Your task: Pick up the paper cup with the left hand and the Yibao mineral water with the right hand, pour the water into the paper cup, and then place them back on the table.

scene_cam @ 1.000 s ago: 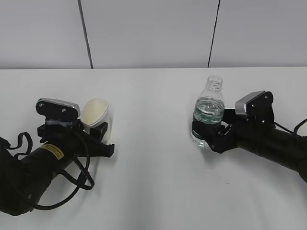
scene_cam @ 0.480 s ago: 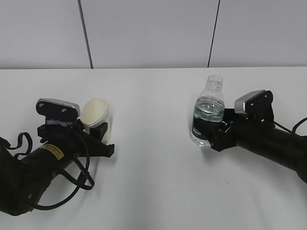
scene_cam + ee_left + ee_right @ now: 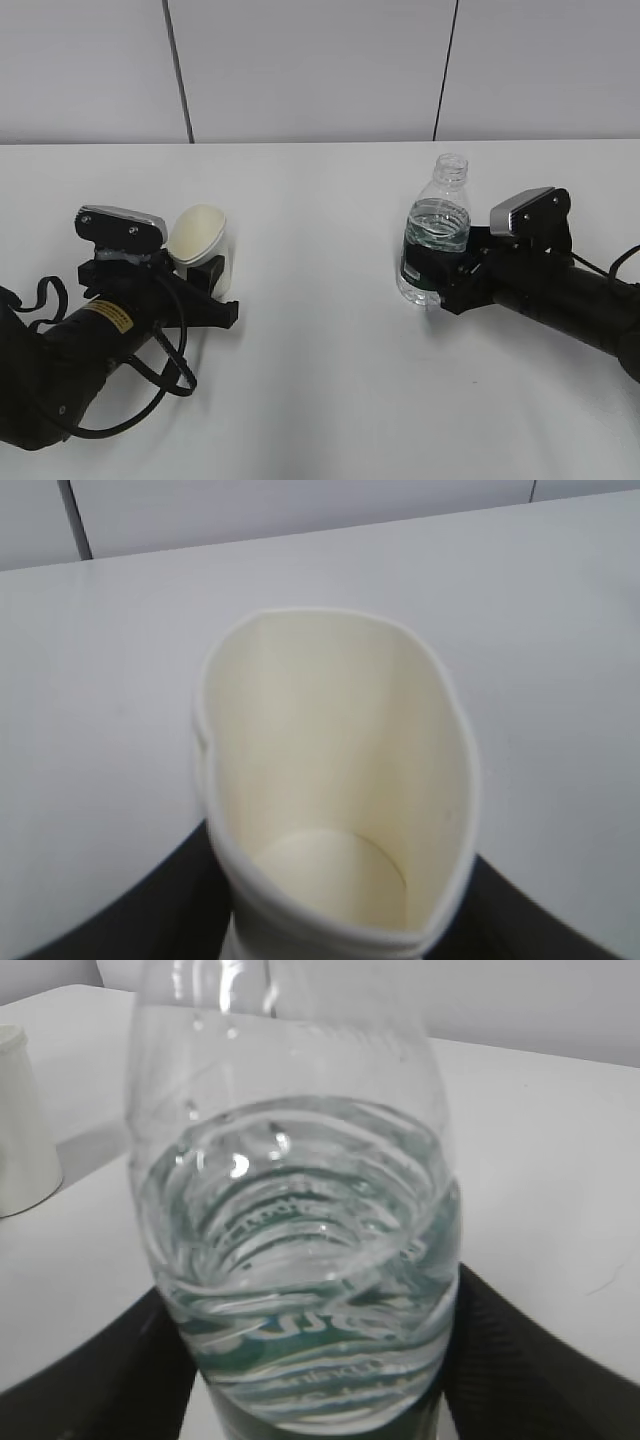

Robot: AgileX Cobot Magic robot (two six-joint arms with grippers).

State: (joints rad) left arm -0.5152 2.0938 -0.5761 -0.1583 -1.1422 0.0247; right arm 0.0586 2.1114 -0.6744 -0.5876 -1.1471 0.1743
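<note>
Left tool [image 3: 205, 275] is squeezing the cup [image 3: 203, 245] by its sides; right tool [image 3: 438, 278] is gripping the bottle [image 3: 434, 236], both on table [image 3: 320, 380].

Matt paper cup [image 3: 335, 780]; glossy clear plastic bottle [image 3: 300, 1220].

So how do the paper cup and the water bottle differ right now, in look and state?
The paper cup is opaque cream-white, short and tapered; the Yibao mineral water is clear plastic with a dark green label, and taller. The cup's rim is squashed into an oval and it looks empty inside; the bottle keeps its round shape and is partly filled with water. Shared: both have open tops, and each sits between a gripper's fingers, the left hand and the right hand.
</note>
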